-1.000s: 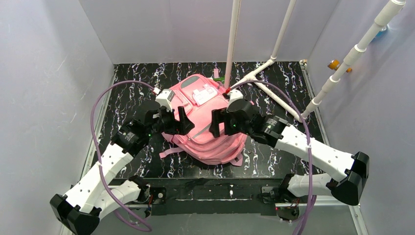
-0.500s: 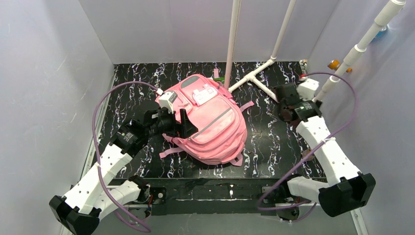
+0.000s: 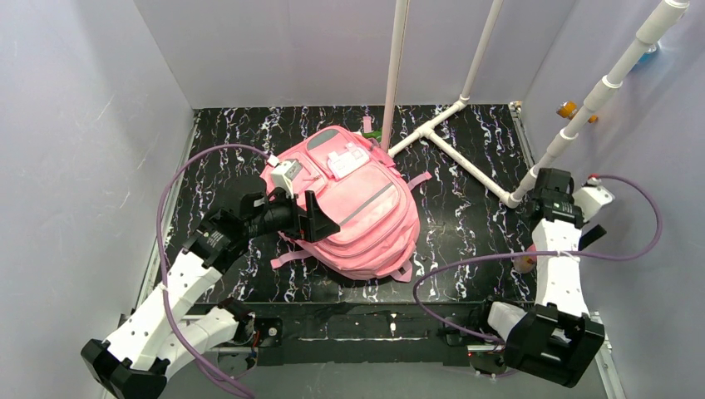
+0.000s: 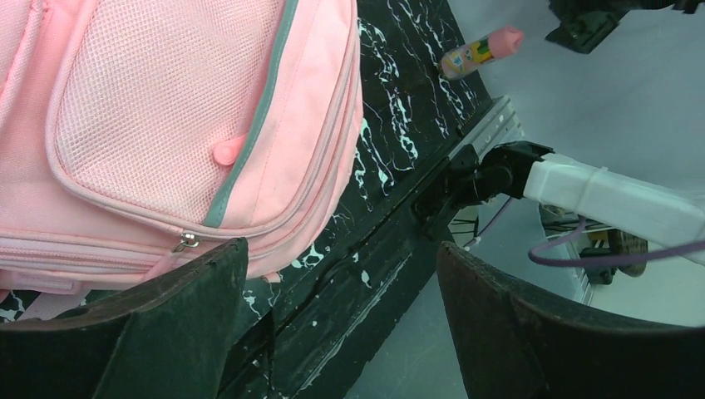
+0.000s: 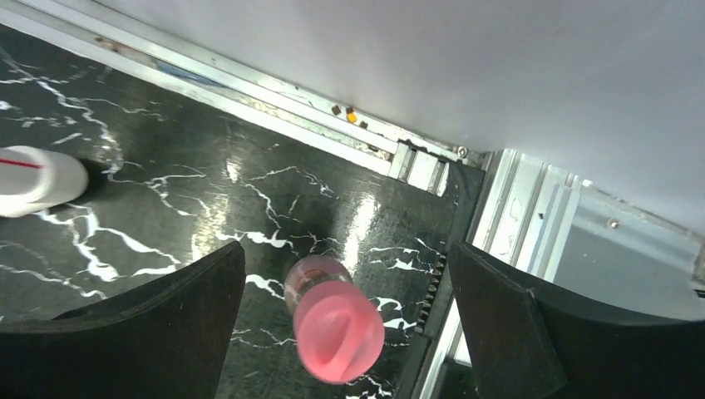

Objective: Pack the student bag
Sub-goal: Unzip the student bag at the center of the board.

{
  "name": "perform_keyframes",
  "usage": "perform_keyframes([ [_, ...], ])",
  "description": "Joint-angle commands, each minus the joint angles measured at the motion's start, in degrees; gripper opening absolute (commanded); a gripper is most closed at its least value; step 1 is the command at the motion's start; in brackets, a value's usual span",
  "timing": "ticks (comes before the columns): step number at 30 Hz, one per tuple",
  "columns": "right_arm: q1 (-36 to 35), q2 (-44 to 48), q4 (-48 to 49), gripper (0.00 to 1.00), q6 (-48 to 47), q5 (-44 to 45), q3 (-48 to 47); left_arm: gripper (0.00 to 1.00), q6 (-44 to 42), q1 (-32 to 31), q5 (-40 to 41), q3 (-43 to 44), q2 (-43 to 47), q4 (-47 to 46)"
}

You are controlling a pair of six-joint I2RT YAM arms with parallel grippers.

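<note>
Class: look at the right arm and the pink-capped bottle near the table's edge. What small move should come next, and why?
Probably lower the right gripper around the bottle and close. Its jaws stand open, the bottle shows below and between them, and nothing is held yet.

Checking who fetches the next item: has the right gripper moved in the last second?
Yes. The right gripper left the student bag and swung right, past the white pipe frame, to the right edge of the table.

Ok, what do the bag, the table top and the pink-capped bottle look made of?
Bag: soft matte fabric, mesh weave on the pocket. Table top: hard, glossy black, white veins, reflections; maybe laminate. Bottle: probably plastic, smooth pink cap.
</note>
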State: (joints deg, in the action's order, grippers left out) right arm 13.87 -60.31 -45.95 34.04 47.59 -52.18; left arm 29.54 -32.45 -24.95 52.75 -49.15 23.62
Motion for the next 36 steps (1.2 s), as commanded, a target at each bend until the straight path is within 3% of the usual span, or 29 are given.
perform_keyframes([
  [1, 5.1, 1.2, 7.5, 0.98, -3.3, -9.0, 4.5, 0.83, 0.2, -0.2, -2.2, -1.0, 1.8, -0.4],
  [15, 5.6, 1.7, 7.2, 0.98, -1.2, -20.1, 8.7, 0.83, 0.8, -0.1, -2.4, -1.8, 1.0, -0.9],
  [22, 5.6, 1.1, 2.2, 0.98, 4.3, -13.9, 8.6, 0.83, 1.3, -0.2, -2.6, -2.4, 0.7, -1.3],
  [26, 5.6, 2.4, 1.7, 0.90, 4.3, -14.0, 8.7, 0.83, 1.4, -0.2, -3.0, -2.7, -0.1, -1.4],
  [33, 5.6, 3.6, 3.1, 0.63, 2.5, -15.6, 8.8, 0.83, 1.5, -0.1, -3.1, -2.2, -1.0, -1.5],
  [36, 5.6, 3.4, 3.5, 0.57, 2.0, -16.6, 9.2, 0.83, 1.6, -0.2, -3.2, -2.1, -0.7, -1.4],
])
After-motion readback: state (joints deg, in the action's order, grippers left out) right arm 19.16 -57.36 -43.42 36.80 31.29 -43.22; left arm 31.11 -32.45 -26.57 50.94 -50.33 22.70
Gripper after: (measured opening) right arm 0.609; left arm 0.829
